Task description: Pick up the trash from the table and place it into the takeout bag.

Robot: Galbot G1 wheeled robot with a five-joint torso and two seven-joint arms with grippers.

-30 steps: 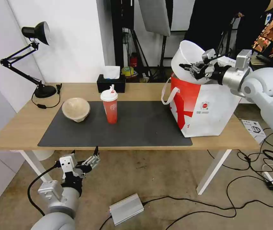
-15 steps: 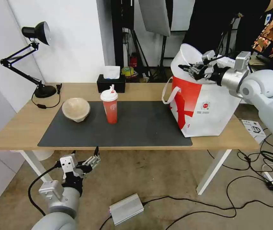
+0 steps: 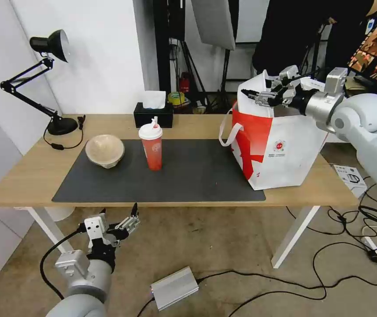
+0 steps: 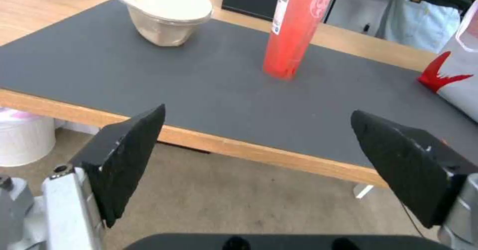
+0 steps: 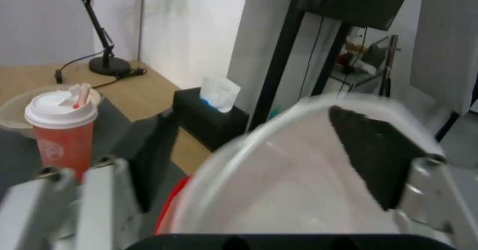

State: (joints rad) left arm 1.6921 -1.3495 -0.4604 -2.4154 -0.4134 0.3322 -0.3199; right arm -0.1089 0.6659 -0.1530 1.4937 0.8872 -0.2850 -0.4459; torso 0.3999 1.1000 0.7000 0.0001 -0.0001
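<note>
The takeout bag (image 3: pixel 285 149) stands on the right end of the table (image 3: pixel 30 176). My right gripper (image 3: pixel 265 90) hovers over the bag's mouth, open, its fingers spread wide. The white plastic bowl (image 3: pixel 246 90) sits tilted in that mouth, with part of its rim above the edge; in the right wrist view the bowl (image 5: pixel 298 183) lies blurred below the spread fingers. The red paper cup (image 3: pixel 152 149) and the beige pulp bowl (image 3: pixel 105 150) stand on the dark mat (image 3: pixel 197 176). My left gripper (image 3: pixel 119 222) hangs open in front of the table's front edge, facing the cup (image 4: pixel 294 30) and the pulp bowl (image 4: pixel 167 15).
A black tissue box (image 3: pixel 153 115) sits at the back of the table, behind the cup. A black desk lamp (image 3: pixel 52 48) stands at the far left corner. On the floor lie a silver box (image 3: pixel 174 288) and loose cables (image 3: pixel 351 264).
The white bowl has sunk from above the bag into its mouth. My right gripper has opened and let it go. The bag has shifted slightly left. The left arm stays put.
</note>
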